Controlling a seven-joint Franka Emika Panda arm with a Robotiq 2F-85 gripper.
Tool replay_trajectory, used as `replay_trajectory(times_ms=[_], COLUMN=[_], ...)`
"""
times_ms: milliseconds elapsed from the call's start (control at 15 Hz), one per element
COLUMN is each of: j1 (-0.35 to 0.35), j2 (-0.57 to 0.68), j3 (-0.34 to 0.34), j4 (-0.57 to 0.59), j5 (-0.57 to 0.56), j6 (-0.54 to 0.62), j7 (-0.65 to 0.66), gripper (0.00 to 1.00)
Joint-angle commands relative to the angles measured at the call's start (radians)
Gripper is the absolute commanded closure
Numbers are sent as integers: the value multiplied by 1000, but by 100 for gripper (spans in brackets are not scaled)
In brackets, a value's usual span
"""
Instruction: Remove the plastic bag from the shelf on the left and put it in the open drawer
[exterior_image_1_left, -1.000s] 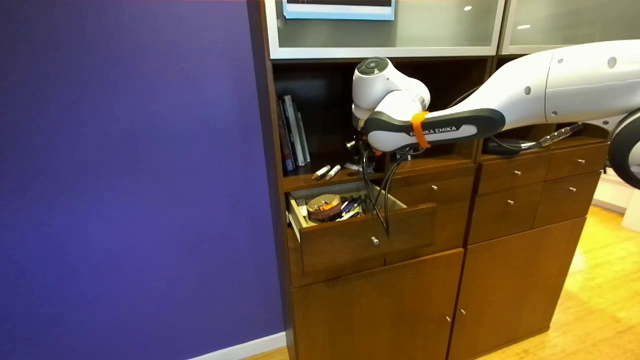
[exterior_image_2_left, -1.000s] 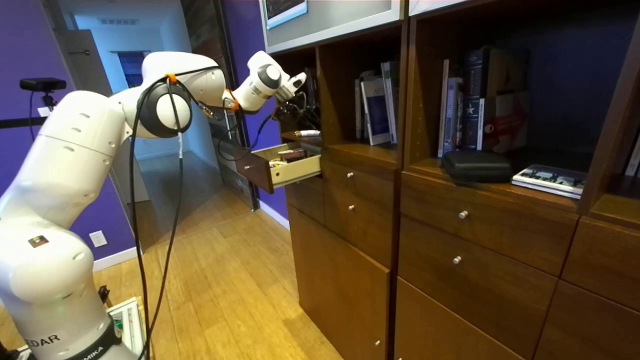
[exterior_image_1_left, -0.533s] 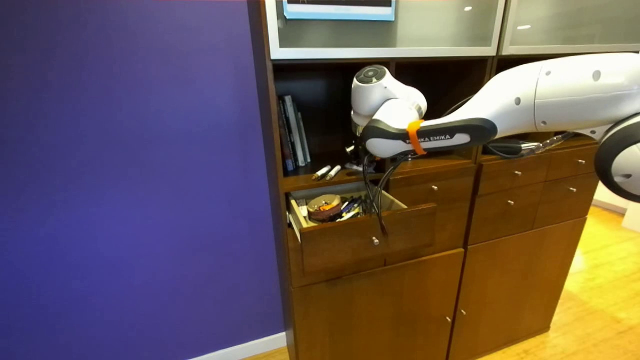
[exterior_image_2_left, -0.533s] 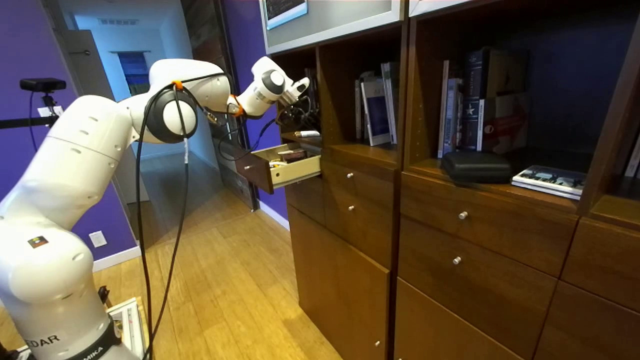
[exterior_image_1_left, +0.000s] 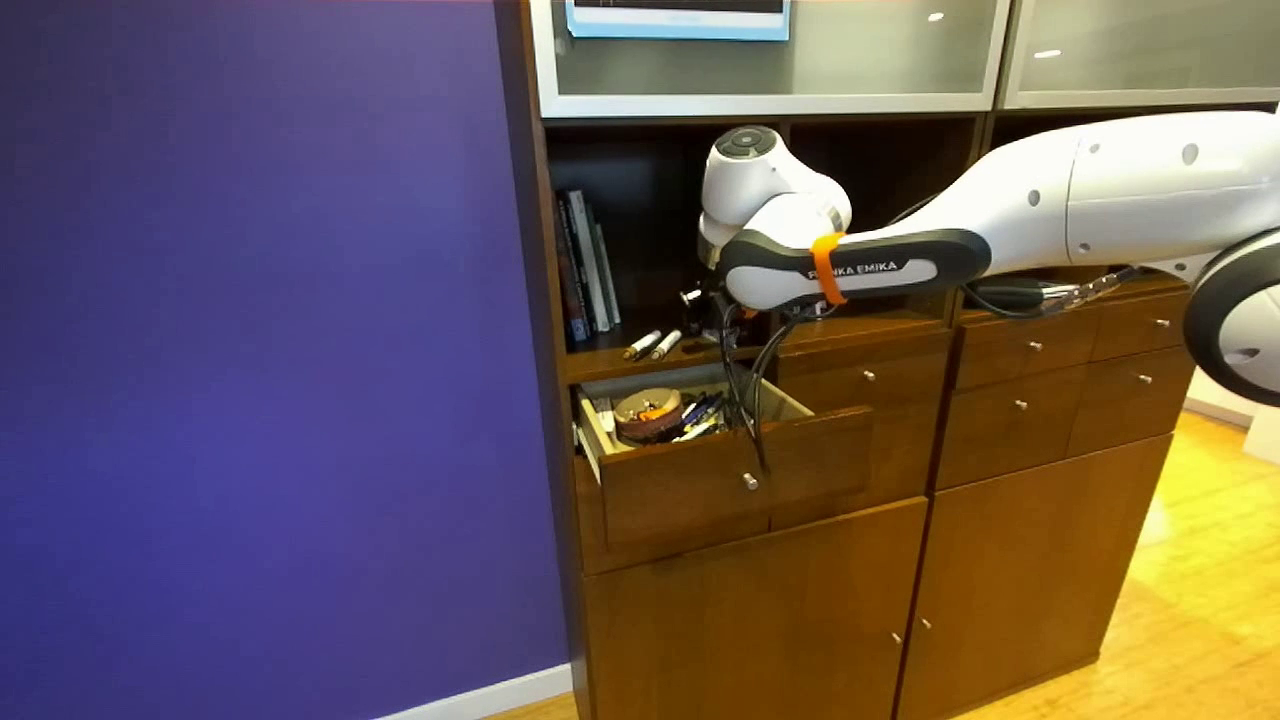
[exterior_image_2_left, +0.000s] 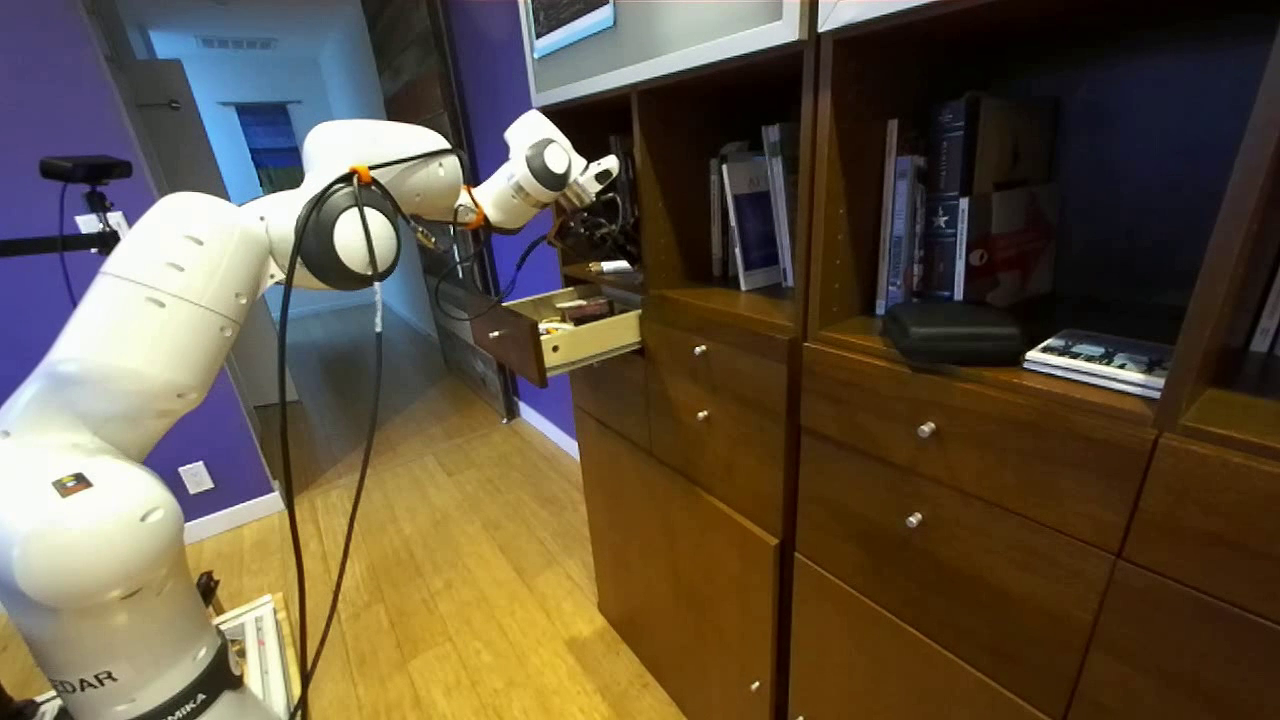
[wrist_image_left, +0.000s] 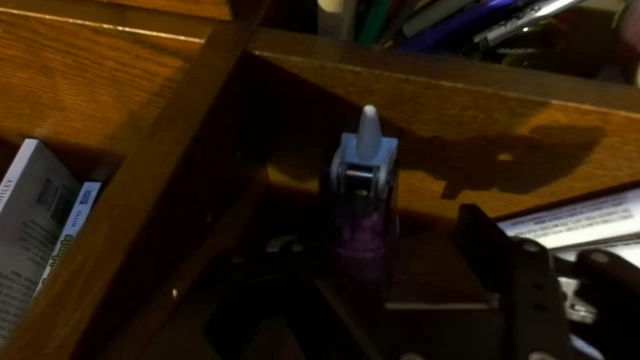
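Note:
My gripper (exterior_image_1_left: 712, 322) is low in the left shelf compartment, mostly hidden by the wrist and cables; it also shows in an exterior view (exterior_image_2_left: 600, 230). In the wrist view the two dark fingers (wrist_image_left: 400, 245) stand apart. An upright item (wrist_image_left: 362, 215) with a pale grey tip, metal part and purple body shows between them, nearer the left finger. A gap shows between it and the right finger. No plastic bag can be made out clearly. The open drawer (exterior_image_1_left: 680, 490) is just below the shelf (exterior_image_1_left: 605, 362); it also shows in an exterior view (exterior_image_2_left: 590, 345).
Two white markers (exterior_image_1_left: 655, 345) lie at the shelf front, and books (exterior_image_1_left: 590, 265) lean at its left side. A divider (wrist_image_left: 145, 200) separates a compartment with more books (wrist_image_left: 45, 225). The drawer holds a round container (exterior_image_1_left: 648, 415) and pens (wrist_image_left: 450, 25).
The arm and gripper have lowered toward the shelf, then risen very slightly. A pale patch below the gripper at the shelf front now looks dark. The drawer and markers have not moved.

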Motion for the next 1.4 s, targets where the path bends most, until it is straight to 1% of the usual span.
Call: replay_trajectory(times_ms=[0, 67, 200, 267, 333, 467, 600, 667, 867, 1000, 1133, 1333], j1=[-18, -20, -23, -30, -38, -49, -57, -58, -67, -70, -67, -79], j2=[13, 13, 14, 14, 13, 9, 1, -5, -51, -103, -167, -281], j3=[22, 18, 1, 4, 8, 16, 34, 38, 79, 112, 123, 144], j4=[40, 41, 42, 43, 40, 34, 25, 21, -23, -78, -151, -296], j5=[42, 43, 39, 48, 57, 72, 102, 112, 169, 203, 201, 199], j6=[-2, 1, 8, 6, 8, 18, 35, 41, 20, 10, 3, 9], j7=[-17, -6, 43, 56, 66, 78, 66, 62, 34, 11, 9, 14], gripper=[26, 33, 35, 37, 55, 66, 82, 88, 88, 88, 88, 88])
